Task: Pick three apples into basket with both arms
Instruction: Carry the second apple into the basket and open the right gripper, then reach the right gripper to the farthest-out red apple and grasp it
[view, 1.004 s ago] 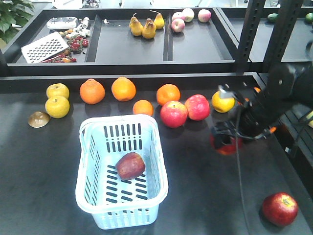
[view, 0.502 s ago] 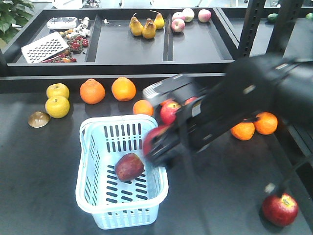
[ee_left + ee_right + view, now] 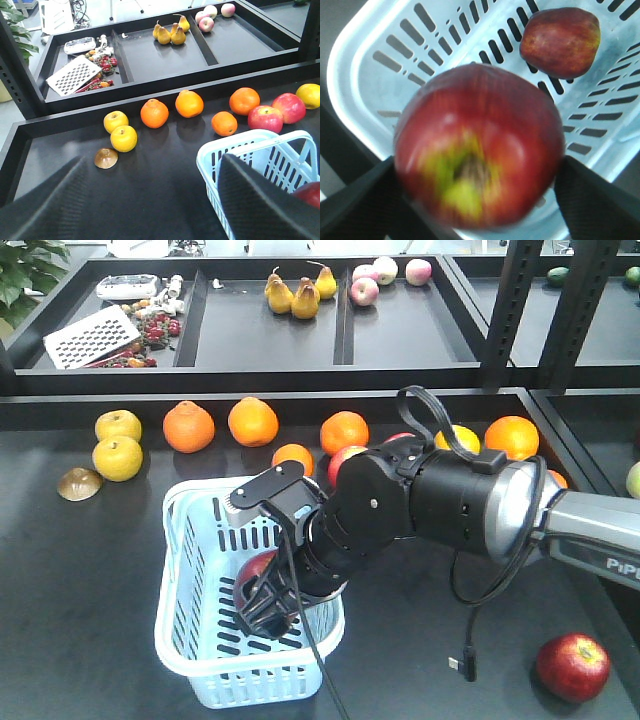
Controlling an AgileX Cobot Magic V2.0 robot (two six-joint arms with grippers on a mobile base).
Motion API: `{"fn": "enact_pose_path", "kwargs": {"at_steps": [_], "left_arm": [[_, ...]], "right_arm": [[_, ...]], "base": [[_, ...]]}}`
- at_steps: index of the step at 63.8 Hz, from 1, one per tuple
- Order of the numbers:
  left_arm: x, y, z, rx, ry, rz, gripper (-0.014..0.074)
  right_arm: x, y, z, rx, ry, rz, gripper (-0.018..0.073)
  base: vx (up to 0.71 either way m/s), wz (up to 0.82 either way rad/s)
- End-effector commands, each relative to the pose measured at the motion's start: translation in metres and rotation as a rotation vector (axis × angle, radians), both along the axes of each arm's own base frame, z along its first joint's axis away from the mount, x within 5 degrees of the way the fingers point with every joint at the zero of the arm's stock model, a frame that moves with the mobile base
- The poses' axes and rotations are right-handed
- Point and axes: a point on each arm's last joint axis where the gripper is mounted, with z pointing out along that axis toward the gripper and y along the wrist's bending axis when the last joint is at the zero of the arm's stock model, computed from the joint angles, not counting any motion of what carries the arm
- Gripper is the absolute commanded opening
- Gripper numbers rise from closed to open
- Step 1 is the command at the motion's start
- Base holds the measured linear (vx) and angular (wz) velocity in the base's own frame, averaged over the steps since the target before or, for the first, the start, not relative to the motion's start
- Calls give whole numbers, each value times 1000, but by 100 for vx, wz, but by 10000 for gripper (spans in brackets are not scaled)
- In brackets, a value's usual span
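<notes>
My right gripper (image 3: 479,200) is open around a dark red apple (image 3: 477,150), letting it go. It is inside the pale blue basket (image 3: 365,55), where another apple (image 3: 560,42) lies on the slotted bottom. In the front view the black right arm reaches across the basket (image 3: 185,570) with its gripper (image 3: 265,608) low inside, and an apple's red top (image 3: 252,565) shows beside it. A third apple (image 3: 572,665) sits on the table at the front right. My left gripper (image 3: 155,210) is open over bare table left of the basket (image 3: 235,150).
Oranges (image 3: 188,426), yellow fruit (image 3: 117,458), brighter red apples (image 3: 342,462) and a brown piece (image 3: 79,483) lie behind and left of the basket. Trays at the back hold pears (image 3: 300,295) and a grater (image 3: 92,335). Black posts (image 3: 515,310) stand at the right. A cable (image 3: 465,665) hangs from the arm.
The right arm swung from the table's right side, carrying the apple, across to the basket and down into it. The apple lying in the basket and the front-right apple stayed put.
</notes>
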Motion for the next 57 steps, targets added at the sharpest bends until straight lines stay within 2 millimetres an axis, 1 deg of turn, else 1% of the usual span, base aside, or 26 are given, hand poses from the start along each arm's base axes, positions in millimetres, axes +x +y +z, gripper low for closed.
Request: {"fn": "enact_pose_path", "kwargs": {"at_steps": [1, 5, 11, 16, 20, 29, 35, 40, 45, 48, 50, 54, 57], "left_arm": [[0, 0, 13, -15, -85, -6, 523], [0, 0, 13, -15, -85, -6, 523], [0, 0, 13, -15, -85, -6, 523], [0, 0, 13, -15, -85, -6, 523], [0, 0, 13, -15, -85, -6, 523], [0, 0, 13, -15, -85, -6, 523], [0, 0, 13, -15, -85, -6, 523], [0, 0, 13, -15, -85, -6, 523], [0, 0, 13, -15, -85, -6, 523], [0, 0, 13, -15, -85, -6, 523], [0, 0, 13, -15, -85, -6, 523], [0, 0, 13, -15, -85, -6, 523], [0, 0, 13, -15, -85, -6, 523]], "right_arm": [[4, 2, 31, 101, -100, -36, 687], [4, 1, 31, 97, -98, -50, 715], [6, -6, 32, 77, -90, -79, 714], [9, -17, 37, 51, -78, -109, 706], [11, -31, 44, 32, -67, -142, 701], [18, -76, 63, -22, -50, -234, 683], [25, -115, 73, -71, -39, -324, 670], [30, -144, 76, -114, -18, -399, 666], [38, -179, 74, -157, 16, -498, 664], [40, -197, 70, -174, 42, -547, 662], [40, -211, 65, -186, 63, -587, 661], [38, -232, 55, -203, 104, -645, 657], [35, -250, 44, -216, 142, -694, 654]], "base": [[0, 0], [0, 0], [0, 0], [0, 0], [0, 0], [0, 0], [0, 0], [0, 0], [0, 0], [0, 0], [0, 0], [0, 0], [0, 0]]}}
